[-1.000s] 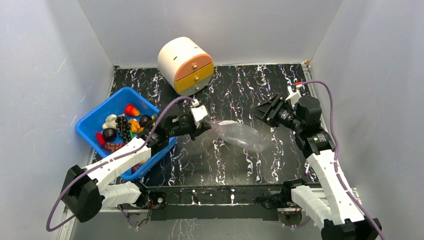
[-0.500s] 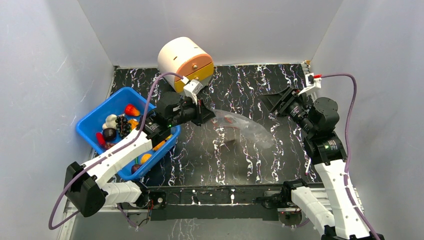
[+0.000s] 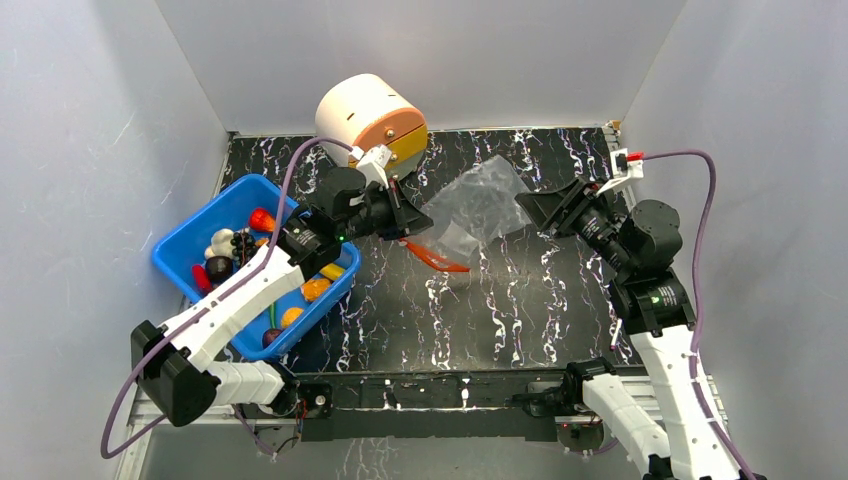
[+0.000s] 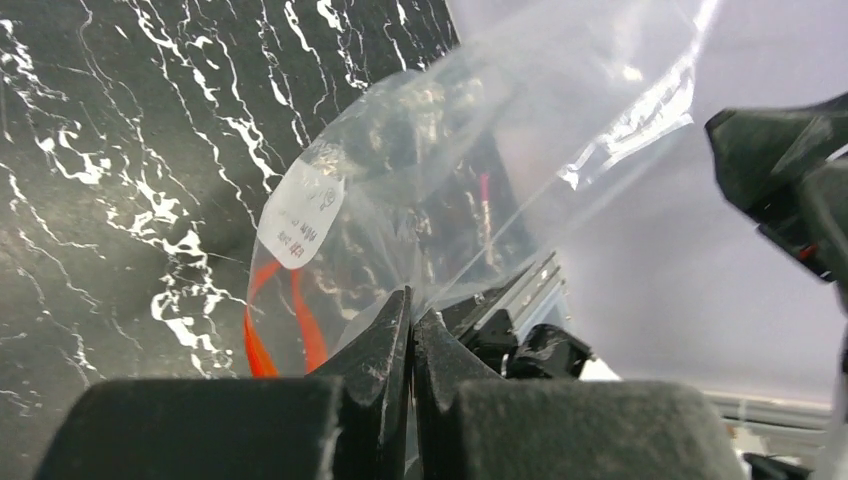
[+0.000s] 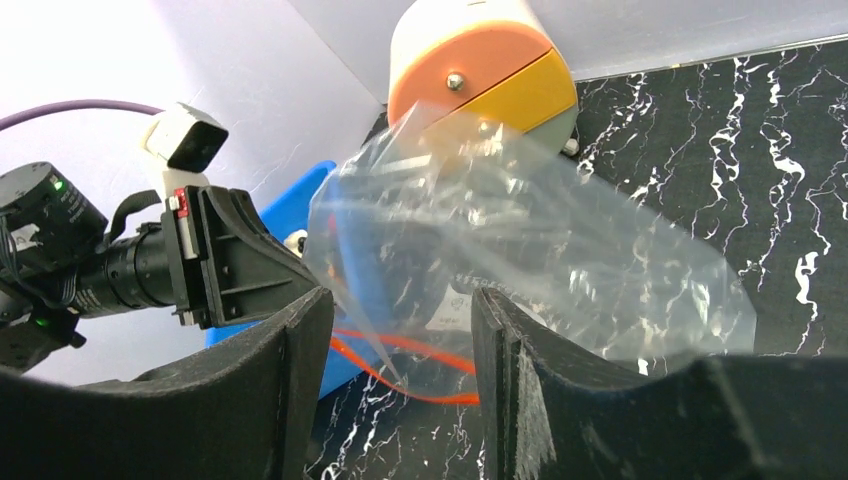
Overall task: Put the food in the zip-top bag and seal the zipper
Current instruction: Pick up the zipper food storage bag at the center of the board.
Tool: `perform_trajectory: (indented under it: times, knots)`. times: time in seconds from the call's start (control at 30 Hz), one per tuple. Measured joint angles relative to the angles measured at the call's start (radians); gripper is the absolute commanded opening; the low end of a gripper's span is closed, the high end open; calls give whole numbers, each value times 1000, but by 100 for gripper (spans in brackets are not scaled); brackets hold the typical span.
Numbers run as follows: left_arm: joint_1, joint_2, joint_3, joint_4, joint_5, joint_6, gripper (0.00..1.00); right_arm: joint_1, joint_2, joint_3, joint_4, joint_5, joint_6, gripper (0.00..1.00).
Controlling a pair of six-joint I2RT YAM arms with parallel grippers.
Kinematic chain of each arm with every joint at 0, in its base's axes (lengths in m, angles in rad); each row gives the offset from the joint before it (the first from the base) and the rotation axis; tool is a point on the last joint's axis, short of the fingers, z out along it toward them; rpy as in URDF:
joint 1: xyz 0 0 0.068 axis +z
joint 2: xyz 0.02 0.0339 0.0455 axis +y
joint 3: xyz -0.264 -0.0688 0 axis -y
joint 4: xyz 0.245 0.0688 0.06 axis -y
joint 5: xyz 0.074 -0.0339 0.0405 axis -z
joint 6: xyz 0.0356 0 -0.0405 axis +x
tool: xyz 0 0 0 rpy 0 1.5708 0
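Zip-top bag (image 3: 485, 200): clear and crinkled, lifted off the desk (image 3: 480, 320) at mid-table between the two arms, its body slanting up toward the right. Zipper (image 3: 438, 259): red-orange strip hanging in a loose loop at the bag's lower left end, its two strands apart. White label (image 4: 300, 210): on the bag wall just above the zipper. Left tool (image 4: 412, 305): fingers pinched together on the bag's edge near the mouth, carrying the bag. Right tool (image 5: 400, 330): fingers about half open and gripping nothing; the bag's far end lies just in front of the gap, and contact cannot be told. Food (image 3: 250, 255): the pieces in view lie in the blue bin (image 3: 225, 205) at the desk's left side, apart from the bag; white garlic (image 3: 222, 240), dark grapes (image 3: 245, 250), a red-orange piece (image 3: 263, 219), orange round fruits (image 3: 315, 290). Round cream container (image 3: 365, 115), orange and yellow faces: at the back of the desk, behind the left tool.
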Motion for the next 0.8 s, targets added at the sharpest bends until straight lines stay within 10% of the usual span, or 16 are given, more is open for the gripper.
perform_trajectory:
  times: [0.53,0.8]
  knots:
    - [13,-47,-46,-45,-153,-393,0,15,-48,-261,190,-41,-101,55]
    - [19,-85,-76,-31,-209,-510,0,256,-42,-439,346,76,-245,54]
